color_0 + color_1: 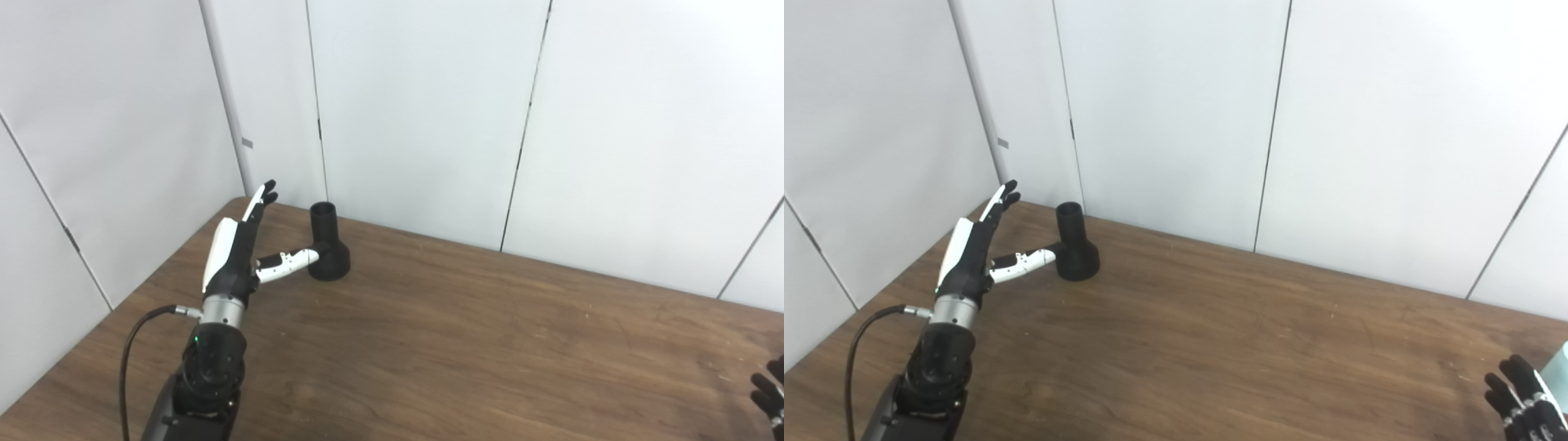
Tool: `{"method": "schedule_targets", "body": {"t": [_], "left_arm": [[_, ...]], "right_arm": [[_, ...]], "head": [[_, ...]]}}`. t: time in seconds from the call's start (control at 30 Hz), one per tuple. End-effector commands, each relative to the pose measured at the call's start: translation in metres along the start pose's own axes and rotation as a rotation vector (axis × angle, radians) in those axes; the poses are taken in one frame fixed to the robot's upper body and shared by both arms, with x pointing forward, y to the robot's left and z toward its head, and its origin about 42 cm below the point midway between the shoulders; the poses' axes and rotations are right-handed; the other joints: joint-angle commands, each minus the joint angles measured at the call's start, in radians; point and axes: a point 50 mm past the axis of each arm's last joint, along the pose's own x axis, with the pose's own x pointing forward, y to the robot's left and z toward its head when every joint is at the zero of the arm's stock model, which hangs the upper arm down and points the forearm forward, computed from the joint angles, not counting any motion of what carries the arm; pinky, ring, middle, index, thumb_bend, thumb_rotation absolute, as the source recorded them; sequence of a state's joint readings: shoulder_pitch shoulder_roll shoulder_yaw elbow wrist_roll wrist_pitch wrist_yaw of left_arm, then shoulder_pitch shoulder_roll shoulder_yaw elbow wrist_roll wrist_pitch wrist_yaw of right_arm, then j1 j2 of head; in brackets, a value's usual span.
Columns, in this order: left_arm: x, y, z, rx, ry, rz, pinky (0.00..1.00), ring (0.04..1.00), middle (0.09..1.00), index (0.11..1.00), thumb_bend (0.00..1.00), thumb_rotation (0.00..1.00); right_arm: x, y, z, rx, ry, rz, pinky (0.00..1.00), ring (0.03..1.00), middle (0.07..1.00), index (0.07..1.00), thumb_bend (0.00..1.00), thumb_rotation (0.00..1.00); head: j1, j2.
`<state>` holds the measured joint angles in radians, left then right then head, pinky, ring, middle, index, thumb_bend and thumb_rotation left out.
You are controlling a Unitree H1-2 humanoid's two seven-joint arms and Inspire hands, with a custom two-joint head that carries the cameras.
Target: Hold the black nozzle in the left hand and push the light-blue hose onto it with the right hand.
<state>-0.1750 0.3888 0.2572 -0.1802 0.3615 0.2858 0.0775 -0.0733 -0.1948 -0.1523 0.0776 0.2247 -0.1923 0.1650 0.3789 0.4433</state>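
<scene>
The black nozzle (pixel 327 242) stands upright on the wooden table (pixel 465 343) near its far left corner, wide base down, narrow neck up. My left hand (pixel 239 251) is open just left of it, fingers stretched up and apart, thumb (pixel 288 264) reaching to the nozzle's base. It holds nothing. My right hand (pixel 1522 398) is at the bottom right corner, fingers apart, only partly in view. A bit of the light-blue hose (pixel 1557 370) shows at the right edge, beside that hand; whether they touch I cannot tell.
White panel walls (pixel 429 110) close in the table at the back and left. A black cable (pixel 131 355) loops off my left wrist. The table's left edge runs near my left arm.
</scene>
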Motion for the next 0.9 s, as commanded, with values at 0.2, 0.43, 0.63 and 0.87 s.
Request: {"method": "schedule_targets", "body": {"t": [0.2,0.43,0.63,0.87], "left_arm": [[0.049,0.01,0.003,0.236,0.027,-0.065,1.0,1.0,0.981,0.954,0.9,0.39],[0.074,0.005,0.001,0.24,0.079,-0.097,1.0,1.0,1.0,0.969,0.94,0.43],[0.086,-0.003,-0.004,0.288,0.101,-0.135,1.0,1.0,1.0,0.974,0.99,0.48],[0.093,-0.017,-0.002,0.286,0.149,-0.206,1.0,1.0,1.0,0.979,1.0,0.49]], "right_arm": [[-0.022,0.006,-0.028,0.016,0.076,-0.021,0.9,0.896,0.925,0.925,0.63,1.0],[-0.023,0.008,-0.028,0.011,0.079,-0.016,0.9,0.896,0.922,0.923,0.64,1.0],[-0.022,0.006,-0.026,0.003,0.079,-0.011,0.89,0.895,0.923,0.921,0.65,1.0],[-0.021,0.005,-0.025,0.0,0.081,-0.017,0.89,0.884,0.901,0.914,0.65,1.0]], "head": [[0.002,0.006],[0.001,0.008],[-0.003,0.011],[-0.006,0.014]]}}
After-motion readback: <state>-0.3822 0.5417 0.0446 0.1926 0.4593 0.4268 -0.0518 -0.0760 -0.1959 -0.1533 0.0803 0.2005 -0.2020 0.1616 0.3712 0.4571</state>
